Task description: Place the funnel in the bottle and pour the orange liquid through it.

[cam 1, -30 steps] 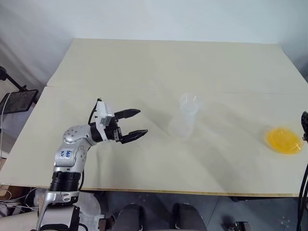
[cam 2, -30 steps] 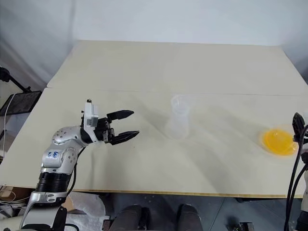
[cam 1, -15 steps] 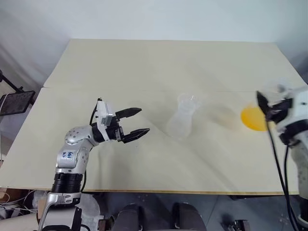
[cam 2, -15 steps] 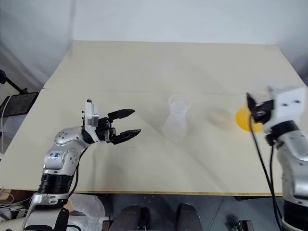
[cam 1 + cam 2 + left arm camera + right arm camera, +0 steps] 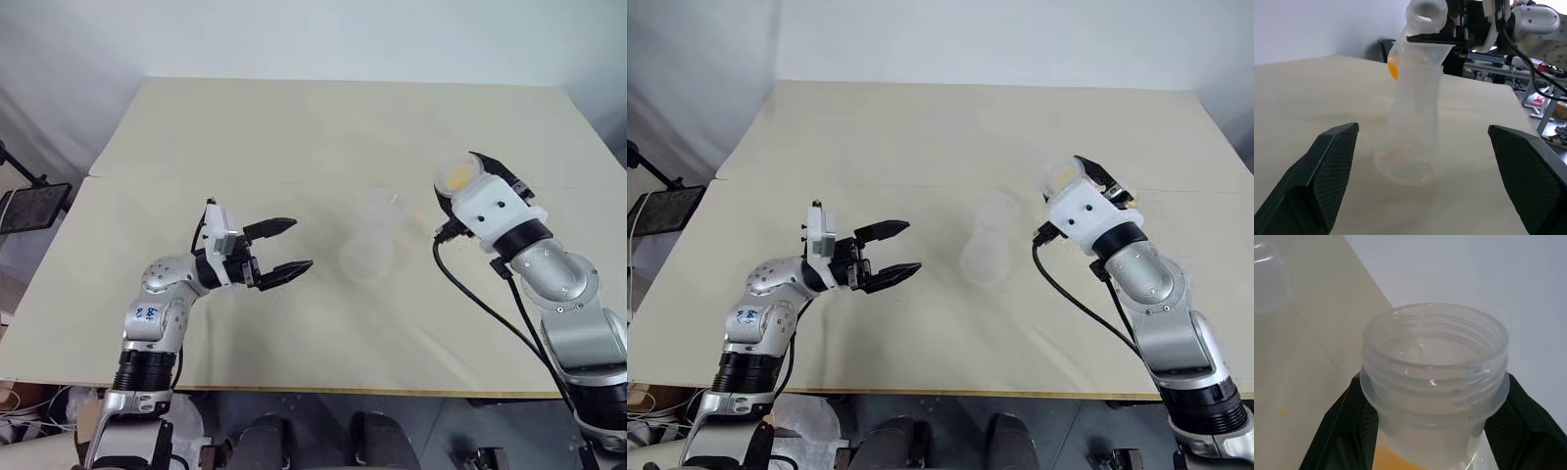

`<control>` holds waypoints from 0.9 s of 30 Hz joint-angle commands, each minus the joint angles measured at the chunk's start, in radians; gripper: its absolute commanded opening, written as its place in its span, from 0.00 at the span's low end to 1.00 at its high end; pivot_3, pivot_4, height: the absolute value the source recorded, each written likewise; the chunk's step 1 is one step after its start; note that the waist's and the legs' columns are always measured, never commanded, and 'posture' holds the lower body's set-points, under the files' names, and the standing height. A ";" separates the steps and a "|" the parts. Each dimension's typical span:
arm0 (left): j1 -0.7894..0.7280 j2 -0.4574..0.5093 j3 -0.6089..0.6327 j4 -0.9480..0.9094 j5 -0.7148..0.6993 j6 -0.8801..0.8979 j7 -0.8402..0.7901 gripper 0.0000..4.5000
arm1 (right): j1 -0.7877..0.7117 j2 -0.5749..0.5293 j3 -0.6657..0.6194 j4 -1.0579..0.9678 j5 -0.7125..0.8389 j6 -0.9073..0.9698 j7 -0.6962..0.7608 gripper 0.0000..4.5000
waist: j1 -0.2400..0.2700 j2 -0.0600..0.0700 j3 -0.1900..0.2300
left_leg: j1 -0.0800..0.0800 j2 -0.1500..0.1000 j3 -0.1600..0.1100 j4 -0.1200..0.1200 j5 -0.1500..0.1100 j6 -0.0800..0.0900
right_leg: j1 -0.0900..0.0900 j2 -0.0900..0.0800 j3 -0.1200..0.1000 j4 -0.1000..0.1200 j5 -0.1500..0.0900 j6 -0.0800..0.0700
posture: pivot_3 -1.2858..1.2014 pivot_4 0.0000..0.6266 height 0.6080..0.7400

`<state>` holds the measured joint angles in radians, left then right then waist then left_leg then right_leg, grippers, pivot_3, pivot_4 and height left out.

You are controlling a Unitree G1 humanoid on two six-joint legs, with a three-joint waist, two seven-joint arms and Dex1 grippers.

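The clear bottle stands at the middle of the pale table, and a faint clear funnel seems to sit in its neck. My left gripper hovers open just left of it, pointing at it; the bottle stands between and beyond its fingers. To the bottle's right, raised off the table, my right gripper is shut on a clear container with a threaded mouth. The orange liquid shows inside it. Both black fingers clamp it below the neck.
The table has a seam running across it behind the bottle. A black stand sits off its left edge. The near edge lies close below both arms. Cables trail from the right arm.
My right arm has swung in from the right edge, lifting the container of orange liquid off the table and carrying it up beside the bottle. The left gripper stays put, open.
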<state>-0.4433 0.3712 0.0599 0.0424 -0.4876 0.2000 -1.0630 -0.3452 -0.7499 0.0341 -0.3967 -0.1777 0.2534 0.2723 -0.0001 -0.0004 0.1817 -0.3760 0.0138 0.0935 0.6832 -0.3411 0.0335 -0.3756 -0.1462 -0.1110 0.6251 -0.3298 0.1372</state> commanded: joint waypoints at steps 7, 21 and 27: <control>0.010 -0.009 -0.015 -0.067 -0.021 -0.001 0.003 1.00 | -0.084 -0.005 0.057 0.071 -0.297 -0.159 -0.070 0.54 | -0.001 0.000 0.000 | 0.000 0.000 0.000 0.000 0.000 0.000 | 0.000 0.000 0.000 0.000 0.000 0.000 | 0.52 0.24 1.00; 0.013 -0.009 -0.038 -0.085 -0.018 -0.015 0.011 1.00 | -0.135 0.027 0.093 0.117 -0.451 -0.297 -0.072 0.54 | -0.002 0.000 0.000 | 0.000 0.000 0.000 0.000 0.000 0.000 | 0.000 0.000 0.000 0.000 0.000 0.000 | 0.52 0.24 1.00; 0.016 -0.017 -0.040 -0.087 -0.017 -0.021 0.019 1.00 | -0.134 0.018 0.081 0.132 -0.503 -0.344 -0.084 0.54 | -0.002 0.000 0.000 | 0.000 0.000 0.000 0.000 0.000 0.000 | 0.000 0.000 0.000 0.000 0.000 0.000 | 0.52 0.24 1.00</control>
<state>-0.4302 0.3577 0.0198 0.0007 -0.4919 0.1988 -1.0459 -0.4594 -0.7184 0.1499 -0.2391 -0.6613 -0.0692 0.2138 -0.0024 -0.0004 0.1818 -0.3762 0.0142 0.0933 0.6831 -0.3410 0.0333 -0.3757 -0.1460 -0.1112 0.6250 -0.3298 0.1372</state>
